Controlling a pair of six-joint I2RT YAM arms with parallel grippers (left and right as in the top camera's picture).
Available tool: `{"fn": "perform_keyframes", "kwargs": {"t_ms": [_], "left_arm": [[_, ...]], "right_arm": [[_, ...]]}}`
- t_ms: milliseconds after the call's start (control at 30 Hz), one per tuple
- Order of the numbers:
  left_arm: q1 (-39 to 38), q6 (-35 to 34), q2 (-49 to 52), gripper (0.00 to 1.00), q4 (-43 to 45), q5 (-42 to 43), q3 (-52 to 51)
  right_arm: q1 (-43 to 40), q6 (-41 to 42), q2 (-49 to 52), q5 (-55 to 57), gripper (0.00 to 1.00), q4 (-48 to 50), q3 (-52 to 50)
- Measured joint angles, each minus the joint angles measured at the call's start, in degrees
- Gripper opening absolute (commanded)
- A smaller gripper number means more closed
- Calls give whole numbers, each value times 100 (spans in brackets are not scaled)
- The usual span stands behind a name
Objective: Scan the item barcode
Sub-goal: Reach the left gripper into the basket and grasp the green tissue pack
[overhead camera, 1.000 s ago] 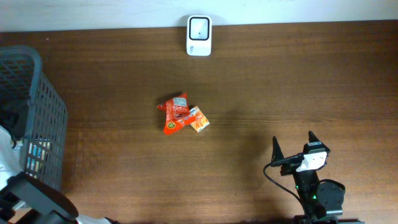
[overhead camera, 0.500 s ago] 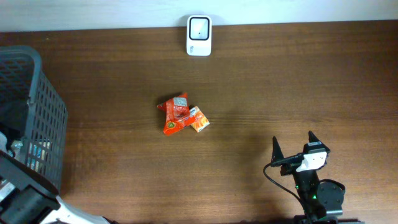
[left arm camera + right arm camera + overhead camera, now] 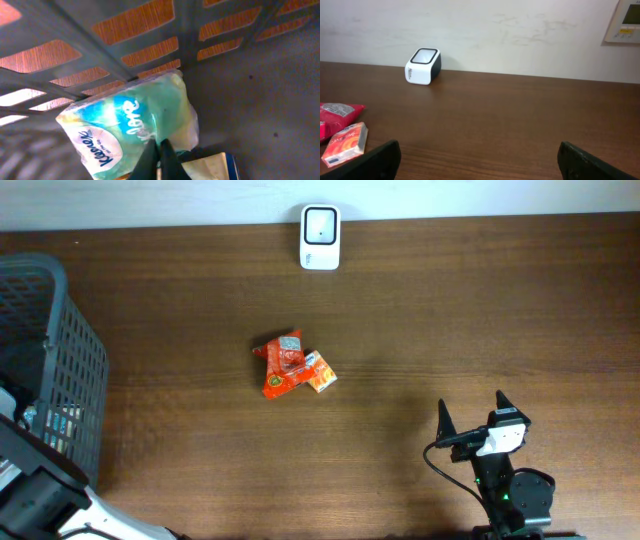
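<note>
Tissue pack: the soft teal-and-white plastic-wrapped tissue pack (image 3: 125, 125) lies on the floor of the dark grey plastic mesh basket (image 3: 60, 350) at the left edge of the table. It is pressed into the corner against the wall, and I judge it to be the item to scan.
Left gripper (image 3: 160, 159): the jaws are closed to a point at the pack's near edge. Whether any wrapper film is caught between them cannot be told.
Left arm: it reaches down into the basket with the wrist pointing at the floor.
Right gripper (image 3: 470, 405): it is spread wide and empty, parked low at the near right and facing the far edge.
Scanner: the white block-shaped barcode scanner (image 3: 320, 225) stands at the far edge, well apart from the basket.
Other goods: a red-orange foil packet (image 3: 283, 362) and a small orange carton (image 3: 320, 373) touch at mid-table on the brown wooden table (image 3: 450, 310).
</note>
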Motion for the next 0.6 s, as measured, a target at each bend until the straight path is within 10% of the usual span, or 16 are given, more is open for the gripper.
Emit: {"fn": "perform_keyframes", "kwargs": {"t_ms": [133, 200, 267, 467, 533, 600], "left_arm": [[0, 7, 0, 9, -4, 0, 0], [0, 31, -2, 55, 2, 0, 0], [0, 33, -2, 73, 168, -2, 0], [2, 4, -2, 70, 472, -2, 0], [0, 2, 24, 37, 474, -2, 0], [2, -24, 118, 28, 463, -44, 0]], "right_arm": [[0, 0, 0, 0, 99, 0, 0], [0, -2, 0, 0, 99, 0, 0], [0, -2, 0, 0, 99, 0, 0], [0, 2, 0, -2, 99, 0, 0], [0, 0, 0, -2, 99, 0, 0], [0, -2, 0, 0, 99, 0, 0]]}}
